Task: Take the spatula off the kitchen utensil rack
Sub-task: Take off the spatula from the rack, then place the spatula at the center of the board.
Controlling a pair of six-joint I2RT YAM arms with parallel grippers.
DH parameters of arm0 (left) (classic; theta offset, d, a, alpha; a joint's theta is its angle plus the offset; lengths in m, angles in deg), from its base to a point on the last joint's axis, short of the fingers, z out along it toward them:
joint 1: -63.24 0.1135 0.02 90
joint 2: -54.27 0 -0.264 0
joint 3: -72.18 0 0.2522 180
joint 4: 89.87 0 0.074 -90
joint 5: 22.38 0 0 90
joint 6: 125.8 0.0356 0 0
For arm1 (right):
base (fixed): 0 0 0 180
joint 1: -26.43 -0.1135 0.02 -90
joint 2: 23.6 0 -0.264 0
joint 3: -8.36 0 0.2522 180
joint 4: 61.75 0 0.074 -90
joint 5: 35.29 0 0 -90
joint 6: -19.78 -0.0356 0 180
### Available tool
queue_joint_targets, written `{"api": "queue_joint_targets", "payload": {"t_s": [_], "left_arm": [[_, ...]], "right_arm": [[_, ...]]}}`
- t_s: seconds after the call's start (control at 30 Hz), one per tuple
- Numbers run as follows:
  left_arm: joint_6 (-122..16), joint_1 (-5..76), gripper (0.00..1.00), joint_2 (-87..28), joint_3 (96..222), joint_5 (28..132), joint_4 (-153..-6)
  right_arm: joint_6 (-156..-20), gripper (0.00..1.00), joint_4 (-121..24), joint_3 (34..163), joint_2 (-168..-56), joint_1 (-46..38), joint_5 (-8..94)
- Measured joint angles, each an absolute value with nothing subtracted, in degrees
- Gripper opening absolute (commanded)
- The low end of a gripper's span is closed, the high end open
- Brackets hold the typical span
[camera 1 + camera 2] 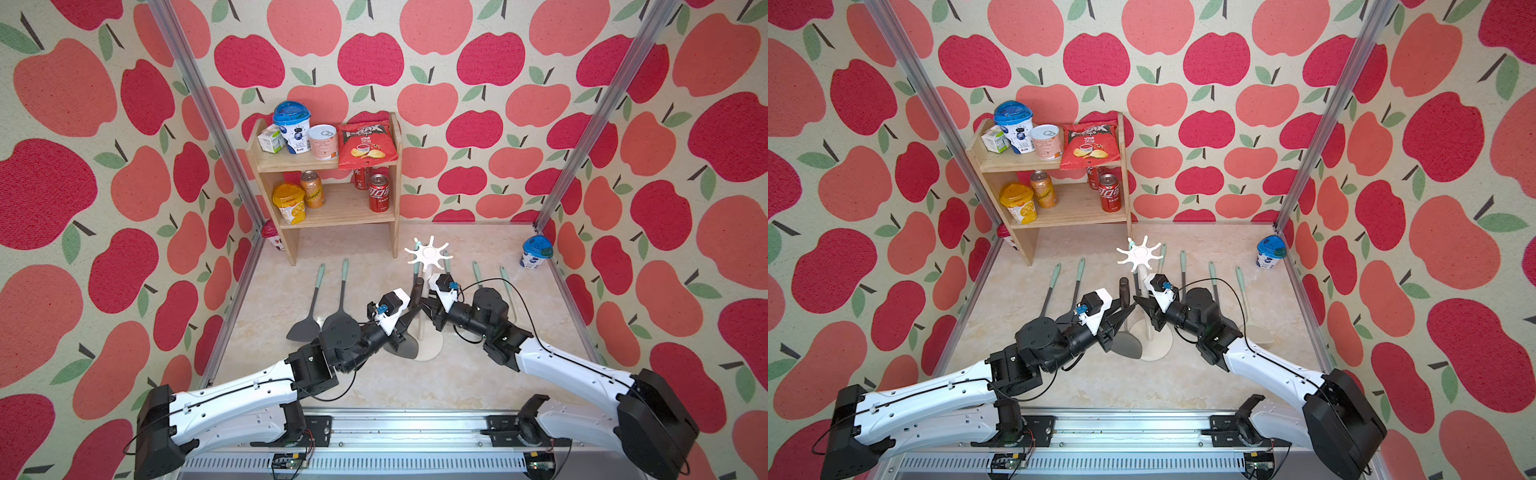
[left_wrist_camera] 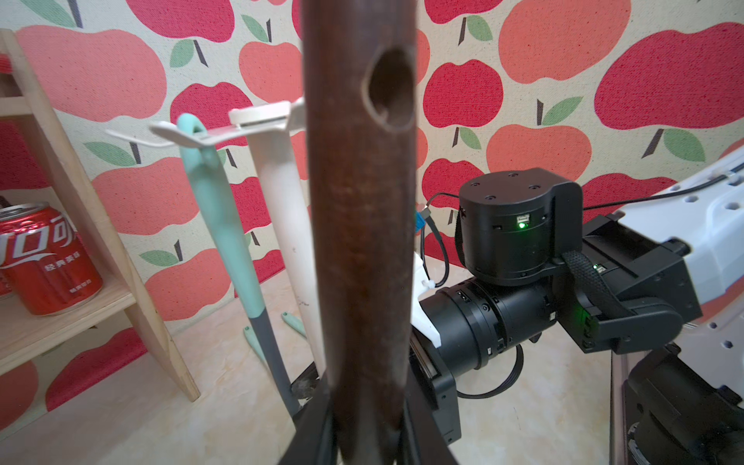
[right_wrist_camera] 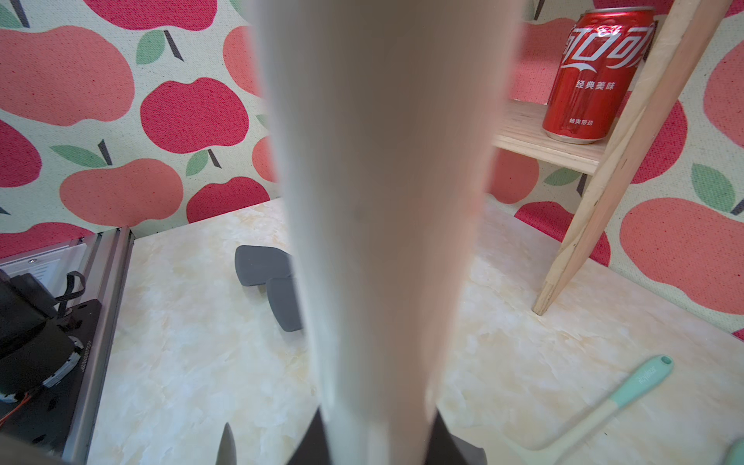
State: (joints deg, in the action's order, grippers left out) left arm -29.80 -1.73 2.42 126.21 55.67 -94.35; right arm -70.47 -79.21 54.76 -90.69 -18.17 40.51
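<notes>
The white kitchen utensil rack (image 1: 428, 253) (image 1: 1139, 254) stands mid-table on its round base (image 1: 432, 351). My right gripper (image 1: 428, 308) (image 3: 378, 426) is shut on its pole (image 3: 382, 201). The spatula (image 1: 417, 287) (image 1: 1124, 289) has a dark brown handle (image 2: 358, 241) and a grey head (image 1: 406, 347). It stands upright just left of the pole, with my left gripper (image 1: 409, 312) (image 2: 362, 410) shut on the handle. No prong passes through the handle's hanging hole. A mint-handled utensil (image 2: 217, 193) hangs from a prong at the rack's far side.
A wooden two-tier shelf (image 1: 328, 166) with cans, cups and a chip bag stands at the back left. Two utensils (image 1: 316, 299) lie left of the rack and several (image 1: 478, 274) to its right. A blue-lidded cup (image 1: 536, 251) sits in the back right corner.
</notes>
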Motion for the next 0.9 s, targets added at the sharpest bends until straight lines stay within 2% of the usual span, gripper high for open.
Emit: {"api": "queue_joint_targets", "payload": {"t_s": [0.57,0.9], "left_arm": [[-32.5,10.9,0.00,9.2,126.2,56.3,-79.8],[-37.6,32.5,0.00,3.6,141.5,70.1,-65.2]], "right_arm": [[-70.4,0.00,-79.0,54.8,-90.7,-18.2,40.5],[-70.4,0.00,-78.7,55.0,-90.8,-18.2,40.5]]}}
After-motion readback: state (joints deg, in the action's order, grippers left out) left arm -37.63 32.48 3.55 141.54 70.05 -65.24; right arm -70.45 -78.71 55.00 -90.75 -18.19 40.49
